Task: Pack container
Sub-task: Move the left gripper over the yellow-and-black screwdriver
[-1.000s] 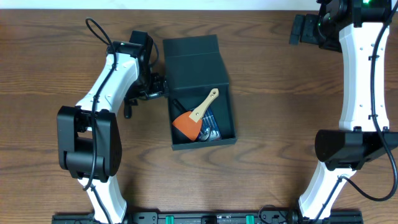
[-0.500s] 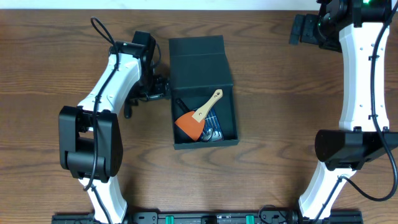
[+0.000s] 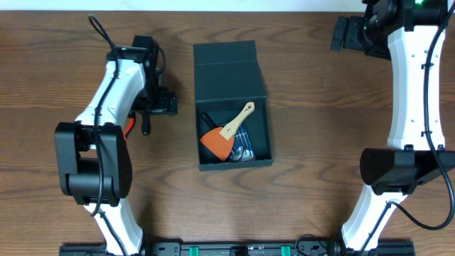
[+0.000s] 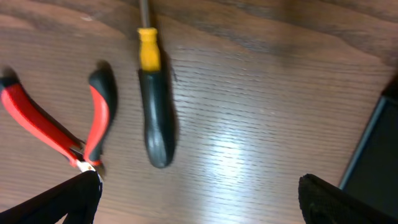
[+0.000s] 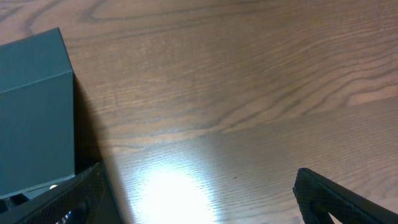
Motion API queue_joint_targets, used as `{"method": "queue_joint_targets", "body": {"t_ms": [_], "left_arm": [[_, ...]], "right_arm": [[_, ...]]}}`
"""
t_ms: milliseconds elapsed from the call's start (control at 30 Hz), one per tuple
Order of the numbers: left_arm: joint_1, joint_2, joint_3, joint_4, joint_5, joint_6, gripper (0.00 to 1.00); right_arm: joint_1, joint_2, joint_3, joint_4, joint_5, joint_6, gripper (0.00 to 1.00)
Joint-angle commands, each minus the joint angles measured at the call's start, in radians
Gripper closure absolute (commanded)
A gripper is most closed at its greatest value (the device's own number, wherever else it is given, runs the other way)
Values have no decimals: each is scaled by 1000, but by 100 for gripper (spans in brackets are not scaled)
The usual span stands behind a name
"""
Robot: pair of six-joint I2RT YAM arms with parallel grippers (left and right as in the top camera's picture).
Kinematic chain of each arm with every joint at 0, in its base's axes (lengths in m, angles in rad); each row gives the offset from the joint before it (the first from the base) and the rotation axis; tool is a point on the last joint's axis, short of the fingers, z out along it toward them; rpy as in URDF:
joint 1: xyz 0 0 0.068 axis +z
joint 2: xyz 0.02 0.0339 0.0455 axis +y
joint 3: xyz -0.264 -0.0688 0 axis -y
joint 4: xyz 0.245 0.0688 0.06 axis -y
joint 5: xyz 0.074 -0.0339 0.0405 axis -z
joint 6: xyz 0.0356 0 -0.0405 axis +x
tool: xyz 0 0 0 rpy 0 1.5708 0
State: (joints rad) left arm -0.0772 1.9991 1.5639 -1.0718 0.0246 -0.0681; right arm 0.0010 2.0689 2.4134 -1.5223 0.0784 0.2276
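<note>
Left gripper [image 4: 199, 198] backs off container [image 3: 198, 153] toward 9 o'clock, jaws spread to widest, empty. Now hovers over black-handled screwdriver [image 4: 155, 118] and red pliers [image 4: 40, 122]. Container sits mid-table, lid [image 3: 227, 62] open toward 12 o'clock, orange scraper [image 3: 215, 142] inside. Judgement: screwdriver is next pick. Right gripper [image 5: 199, 199] at 1 o'clock, wide open, empty.

A brown wood-grain tabletop [image 4: 261, 112] fills every view. In the left wrist view, red-handled pliers with black grip ends [image 4: 40, 124] lie at the left. Just beside them, not touching, lies a black-handled screwdriver with a yellow collar [image 4: 155, 118]. At the centre of the overhead view, an orange-bladed scraper with a pale wooden handle [image 3: 226, 133] lies slanted.
</note>
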Motion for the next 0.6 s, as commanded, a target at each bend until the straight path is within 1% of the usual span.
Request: {"method": "queue_joint_targets", "body": {"t_ms": [0,100,267,567], "left_arm": [[29,-24,-2,6,20,89,0],[40,-24,-2,27,22,94,0],[42,-19,-3,52,71,109,1],[42,30,-4,43,72,109,1]], "right_arm": [[-1,-10,11,0,-1,11,1],[-2,-10,11,0,-1,11,1],[-2,-10,11,0,-1,11,1],[-2,-10,11,0,-1,11,1]]}}
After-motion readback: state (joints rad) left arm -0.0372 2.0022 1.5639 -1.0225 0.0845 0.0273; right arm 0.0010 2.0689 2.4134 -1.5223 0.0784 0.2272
